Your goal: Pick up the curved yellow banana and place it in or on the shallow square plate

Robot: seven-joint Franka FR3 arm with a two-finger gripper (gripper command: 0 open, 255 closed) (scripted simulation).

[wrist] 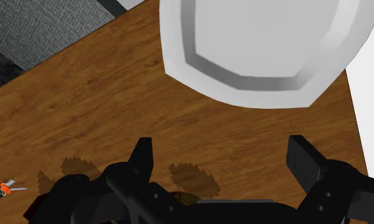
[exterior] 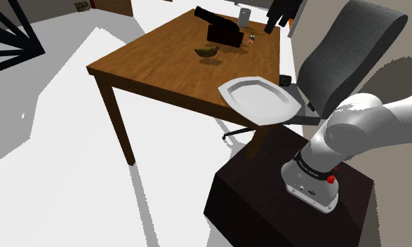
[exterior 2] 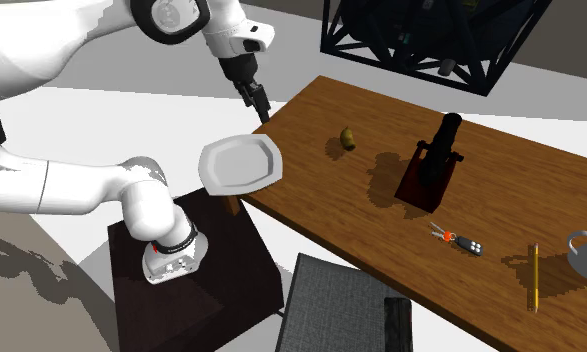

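Two black fingers (wrist: 143, 159) stand wide apart with nothing between them, so the gripper (exterior 2: 260, 108) hangs empty above the table's corner. Just ahead of it in the wrist view lies the shallow pale plate (wrist: 262, 51), and from where I stand that plate juts a fair way past the edge of the wooden table (exterior 2: 501, 190). The banana (exterior 2: 348, 138), a dull olive-yellow, lies bare on the wood at about two o'clock from the plate in the second exterior view, well apart from it. At about four o'clock from the banana stands a black model cannon. My worry is twofold. The curved fruit could roll or slip out of a pinch taken off its middle. A drop onto the plate's overhanging side, or a nudge from the hand, could also tip the plate off the table.
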